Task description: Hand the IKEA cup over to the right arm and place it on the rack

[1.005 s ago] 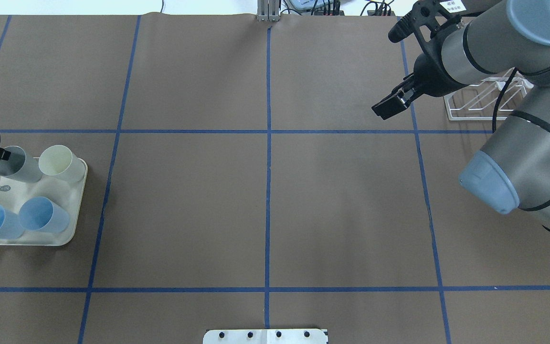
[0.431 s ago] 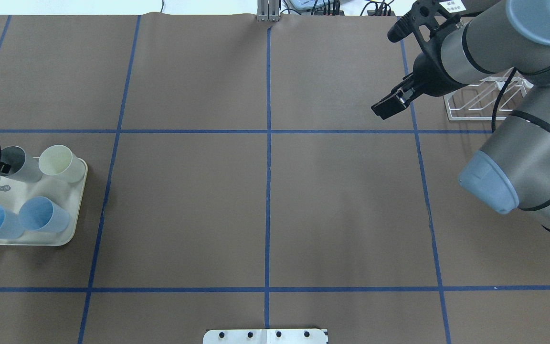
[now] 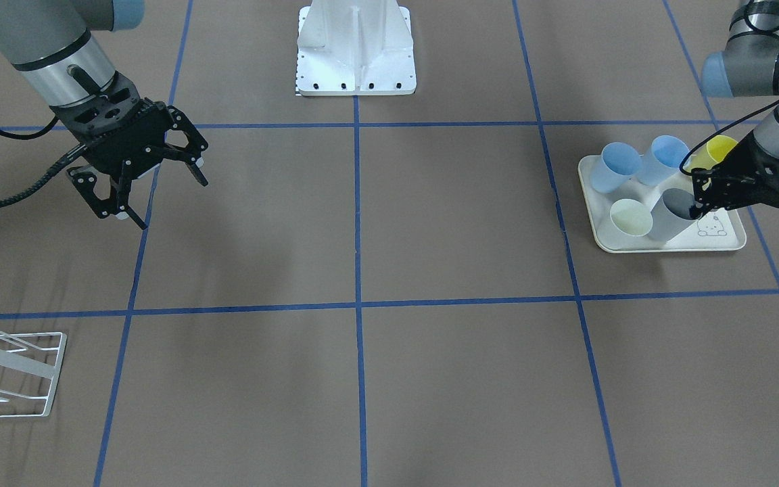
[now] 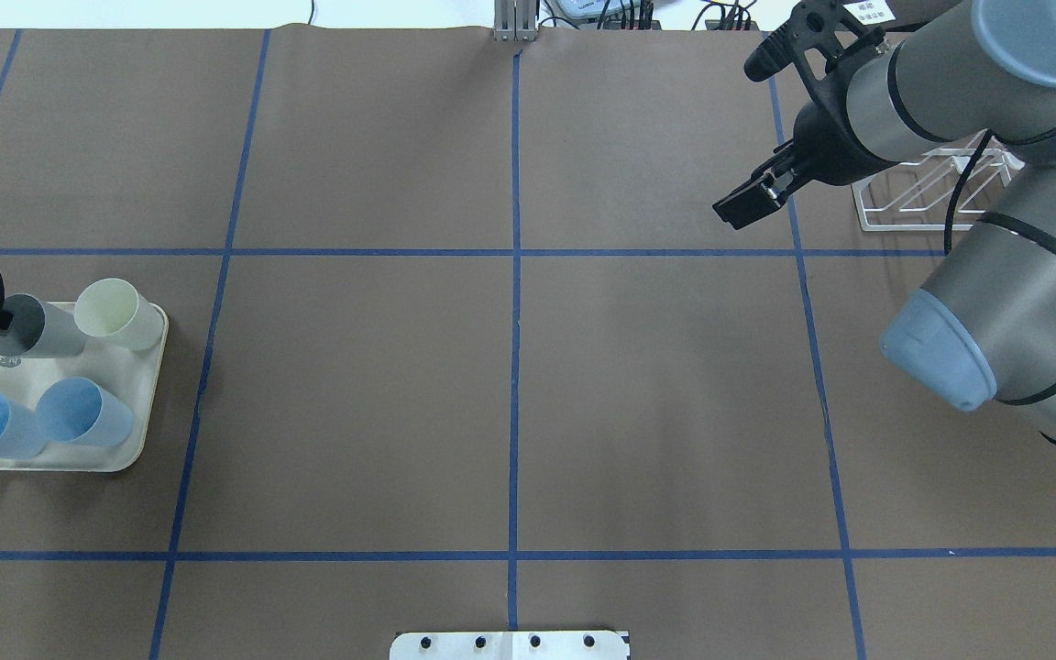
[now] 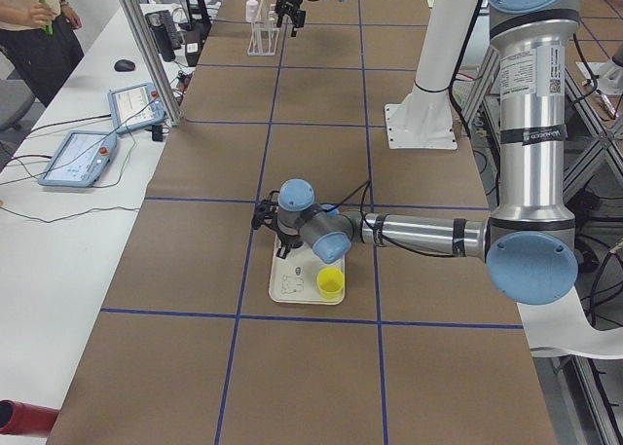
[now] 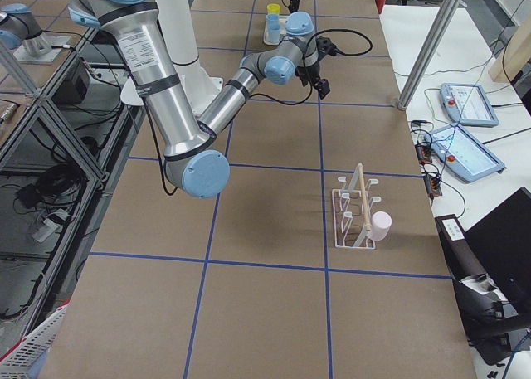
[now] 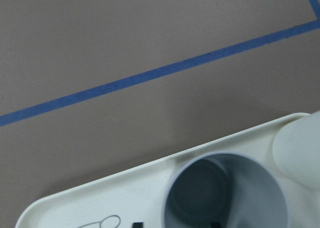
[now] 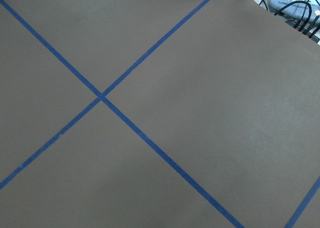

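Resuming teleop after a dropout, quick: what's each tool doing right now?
Left tool: at the rim of the grey cup; grip cannot be told.
Right tool: open, empty.

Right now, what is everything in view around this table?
Tray: one, cream, rabbit drawing, by left arm.
Grey cup: one, on tray.
Cream cup: one, on tray.
Blue cups: two, on tray.
Yellow cup: one, on tray.
Rack: one, white wire, wooden dowel, opposite end.
Pink cup: one, at the rack.
Base plate: one, white, table edge.
Pendants: two, grey, side bench.
Person: one, beside bench.
Left fingers: black, at grey cup's rim.
Right fingers: black, spread open, above bare table.
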Tool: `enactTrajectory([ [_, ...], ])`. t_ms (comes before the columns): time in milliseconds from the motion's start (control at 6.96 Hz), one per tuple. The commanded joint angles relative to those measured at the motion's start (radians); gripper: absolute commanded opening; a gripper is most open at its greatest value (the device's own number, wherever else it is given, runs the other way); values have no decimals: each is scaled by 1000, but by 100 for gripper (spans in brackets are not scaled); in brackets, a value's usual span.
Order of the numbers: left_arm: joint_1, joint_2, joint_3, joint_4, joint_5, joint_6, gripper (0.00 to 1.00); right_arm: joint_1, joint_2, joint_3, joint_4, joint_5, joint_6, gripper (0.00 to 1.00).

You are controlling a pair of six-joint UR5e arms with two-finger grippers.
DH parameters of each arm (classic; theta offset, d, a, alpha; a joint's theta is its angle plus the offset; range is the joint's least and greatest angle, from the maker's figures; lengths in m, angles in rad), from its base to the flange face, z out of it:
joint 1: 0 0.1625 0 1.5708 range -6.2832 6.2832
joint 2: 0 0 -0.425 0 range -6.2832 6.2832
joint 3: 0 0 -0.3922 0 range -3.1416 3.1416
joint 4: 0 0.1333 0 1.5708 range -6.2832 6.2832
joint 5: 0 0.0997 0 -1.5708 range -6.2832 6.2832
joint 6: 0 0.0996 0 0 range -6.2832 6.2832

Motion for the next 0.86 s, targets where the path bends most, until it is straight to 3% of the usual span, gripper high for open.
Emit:
enactTrajectory([
  [0, -15, -5, -4, 7, -48, 1, 0, -5, -1, -1, 5, -1, -1, 100],
  [287, -160, -19, -15, 32, -102, 3, 0, -35, 1, -9, 21, -13, -3, 100],
  [574, -294, -94, -65, 183, -351, -13, 0, -107, -10, -27, 176, -131, -2, 100],
  [718, -296, -109, -142, 203, -425, -225, 0, -132, -11, -35, 246, -153, -3, 99],
])
